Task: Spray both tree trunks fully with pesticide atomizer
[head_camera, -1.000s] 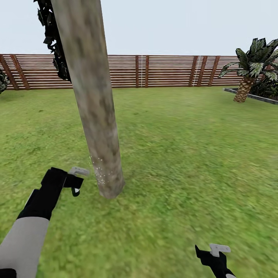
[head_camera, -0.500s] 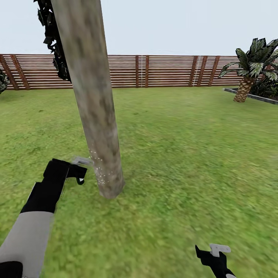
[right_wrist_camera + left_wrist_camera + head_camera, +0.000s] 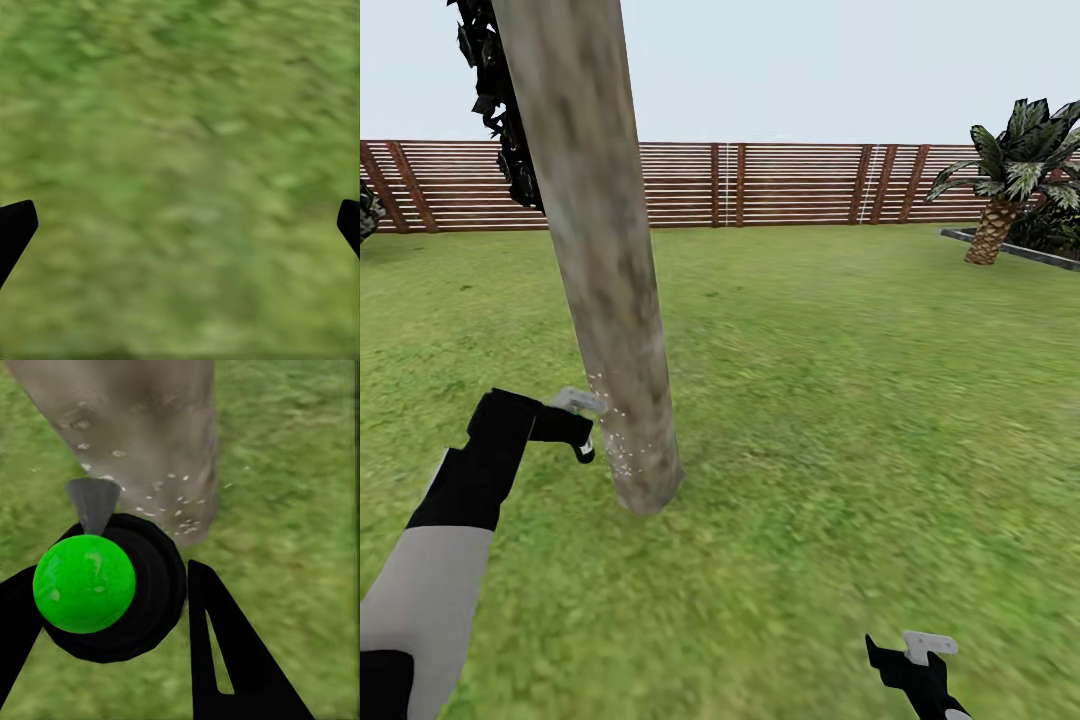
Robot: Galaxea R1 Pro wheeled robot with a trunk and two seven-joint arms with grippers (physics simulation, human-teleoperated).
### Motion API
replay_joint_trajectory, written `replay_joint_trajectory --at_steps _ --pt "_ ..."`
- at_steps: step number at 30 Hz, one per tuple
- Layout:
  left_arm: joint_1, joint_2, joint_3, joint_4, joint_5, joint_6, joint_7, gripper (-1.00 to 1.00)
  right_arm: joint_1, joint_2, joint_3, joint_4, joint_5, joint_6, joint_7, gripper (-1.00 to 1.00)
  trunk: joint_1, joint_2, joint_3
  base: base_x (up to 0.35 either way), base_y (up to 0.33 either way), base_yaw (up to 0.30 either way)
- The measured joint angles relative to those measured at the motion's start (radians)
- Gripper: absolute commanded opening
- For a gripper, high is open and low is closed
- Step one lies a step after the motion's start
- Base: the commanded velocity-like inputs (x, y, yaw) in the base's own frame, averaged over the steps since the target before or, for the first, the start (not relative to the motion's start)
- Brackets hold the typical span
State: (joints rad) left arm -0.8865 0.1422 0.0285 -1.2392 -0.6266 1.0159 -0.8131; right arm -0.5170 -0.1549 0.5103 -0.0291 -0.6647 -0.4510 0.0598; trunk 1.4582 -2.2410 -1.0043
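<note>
Lawn (image 3: 840, 400) | slat fence (image 3: 780, 185) behind | tree trunk (image 3: 610, 300) speckled white

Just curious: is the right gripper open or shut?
Open: the right gripper's two black fingertips sit far apart over green grass.

light: bright, even, flat | shadows: none cast | blur: lawn (image 3: 180, 150) soft, smeared in wrist views

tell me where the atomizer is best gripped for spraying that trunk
As the left gripper grips it: fingers clamp the round black body of the atomizer from opposite sides, below the green cap. That leaves the grey nozzle free, aimed at the speckled tree trunk.
</note>
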Motion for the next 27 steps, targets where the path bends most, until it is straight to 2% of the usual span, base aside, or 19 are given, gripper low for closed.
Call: replay_joint_trajectory --at_steps 3,5,7,9,11,14,17,21,23,26,27 --pt "0.000 0.007 0.004 0.000 -0.017 -0.002 0.000 -1.00 0.000 0.000 0.000 0.000 0.000 0.000 0.000 1.00 0.000 0.000 0.000 0.000 0.000 0.000" --pt "0.001 0.028 0.028 0.005 -0.027 -0.004 0.000 -1.00 0.000 0.000 0.000 0.000 0.000 0.000 0.000 1.00 0.000 0.000 0.000 0.000 0.000 0.000" --pt "0.008 0.073 0.066 0.034 -0.038 -0.007 0.000 -1.00 0.000 0.001 0.000 0.000 0.000 0.000 0.000 1.00 0.000 0.000 0.000 0.000 0.000 0.000" --pt "0.012 0.091 0.077 0.063 -0.029 -0.007 0.002 -1.00 0.000 0.000 0.000 0.001 0.000 0.000 0.000 1.00 0.000 0.000 0.000 0.000 0.000 0.000" --pt "0.014 0.095 0.078 0.075 -0.027 -0.011 0.006 -1.00 0.000 0.000 0.000 0.001 0.000 0.000 0.000 1.00 0.000 0.000 0.000 0.000 0.000 0.000" --pt "0.028 0.092 0.077 0.085 -0.029 -0.017 0.042 -1.00 0.000 0.001 0.000 0.001 0.000 0.000 0.000 1.00 0.000 0.000 0.000 0.000 0.000 0.000" --pt "0.069 0.081 0.077 0.100 -0.025 -0.019 0.084 -1.00 0.000 0.000 0.000 0.001 0.000 0.000 0.000 1.00 0.000 0.000 0.000 0.000 0.000 0.000" --pt "0.122 0.070 0.079 0.102 -0.021 -0.039 0.092 -1.00 0.000 0.001 0.001 0.001 0.000 0.000 0.000 1.00 0.000 0.000 0.000 0.000 0.000 0.000" --pt "0.146 0.049 0.081 0.103 -0.020 -0.052 0.101 -1.00 0.000 0.001 0.001 0.001 0.000 0.000 0.000 1.00 0.000 0.000 0.000 0.000 0.000 0.000" --pt "0.156 0.031 0.084 0.122 -0.017 -0.060 0.155 -1.00 0.000 0.002 0.001 0.001 0.000 0.000 0.000 1.00 0.000 0.000 0.000 0.000 0.000 0.000" --pt "0.158 0.009 0.085 0.159 0.014 -0.069 0.203 -1.00 0.000 0.002 0.000 0.001 0.000 0.000 0.000 1.00 0.000 0.000 0.000 0.000 0.000 0.000"
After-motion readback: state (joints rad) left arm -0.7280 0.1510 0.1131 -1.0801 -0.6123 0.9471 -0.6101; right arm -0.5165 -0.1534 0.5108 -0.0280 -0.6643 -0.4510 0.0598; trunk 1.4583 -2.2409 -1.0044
